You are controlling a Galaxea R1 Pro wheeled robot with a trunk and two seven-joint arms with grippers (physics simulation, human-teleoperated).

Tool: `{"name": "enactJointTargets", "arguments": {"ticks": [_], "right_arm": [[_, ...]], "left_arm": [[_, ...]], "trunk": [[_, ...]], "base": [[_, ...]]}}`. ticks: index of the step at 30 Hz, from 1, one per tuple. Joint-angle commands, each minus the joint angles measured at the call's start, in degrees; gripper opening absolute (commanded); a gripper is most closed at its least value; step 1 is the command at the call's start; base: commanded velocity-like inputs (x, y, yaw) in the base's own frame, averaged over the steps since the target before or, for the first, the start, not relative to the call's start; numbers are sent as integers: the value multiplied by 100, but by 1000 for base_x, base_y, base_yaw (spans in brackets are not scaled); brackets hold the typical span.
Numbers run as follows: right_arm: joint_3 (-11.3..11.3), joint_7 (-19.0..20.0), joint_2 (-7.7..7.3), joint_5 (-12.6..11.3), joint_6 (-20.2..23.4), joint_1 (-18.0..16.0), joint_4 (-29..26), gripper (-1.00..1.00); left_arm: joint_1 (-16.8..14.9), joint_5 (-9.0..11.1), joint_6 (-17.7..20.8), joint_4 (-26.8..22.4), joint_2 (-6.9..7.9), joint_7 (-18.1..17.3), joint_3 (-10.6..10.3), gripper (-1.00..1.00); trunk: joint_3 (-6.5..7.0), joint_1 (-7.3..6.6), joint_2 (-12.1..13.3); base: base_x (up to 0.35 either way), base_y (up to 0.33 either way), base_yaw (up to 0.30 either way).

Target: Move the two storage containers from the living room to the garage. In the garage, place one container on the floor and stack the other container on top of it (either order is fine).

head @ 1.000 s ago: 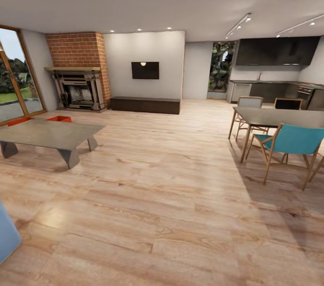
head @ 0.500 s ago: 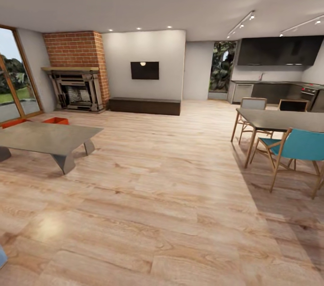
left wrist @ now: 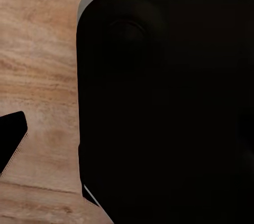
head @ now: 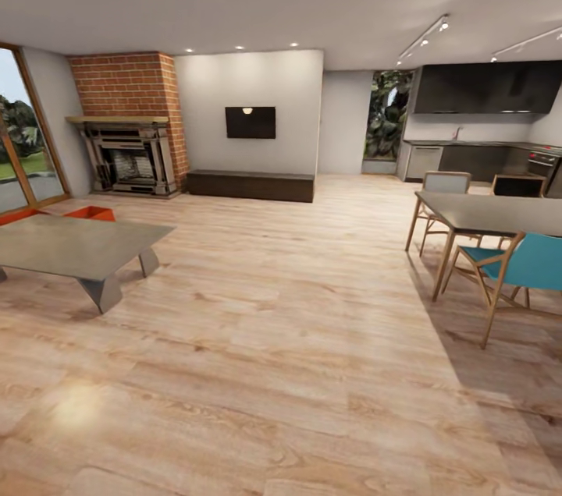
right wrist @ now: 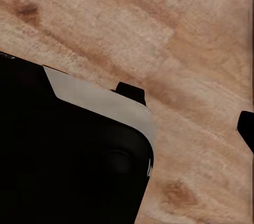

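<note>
The two storage containers are orange-red bins on the wood-plank floor of the living room, at the far left of the head view. One container [head: 90, 213] peeks over the far edge of the low grey table [head: 74, 246]. The other container [head: 16, 216] lies further left, mostly hidden by the table. In the left wrist view a single dark fingertip [left wrist: 11, 140] shows beside the robot's black base [left wrist: 164, 102]. Another dark fingertip [right wrist: 246, 128] shows at the edge of the right wrist view, over bare planks. Nothing is held in either view.
A brick fireplace [head: 129, 145] and a dark low bench [head: 250, 184] line the back wall under a wall screen [head: 250, 122]. A dining table [head: 499, 214] with a teal chair [head: 523, 266] stands at the right. Wood-framed glass doors [head: 23, 145] are at the left.
The whole head view has shifted: the low table and containers slid left and the dining set slid right. The blue sofa corner at the lower left has dropped out of the picture.
</note>
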Motion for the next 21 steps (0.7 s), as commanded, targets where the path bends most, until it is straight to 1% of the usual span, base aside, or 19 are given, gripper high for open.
{"name": "enactJointTargets", "arguments": {"ticks": [1,21], "right_arm": [[48,-11,4,-53,-25,-4,11,100],[55,-11,3,-53,-33,-4,10,100]], "left_arm": [[-2,11,-10,0,0,2,4,100],[-2,11,-10,1,0,2,4,100]], "trunk": [[-6,3,-2],[-6,3,-2]], "base": [[322,0,0],[322,0,0]]}}
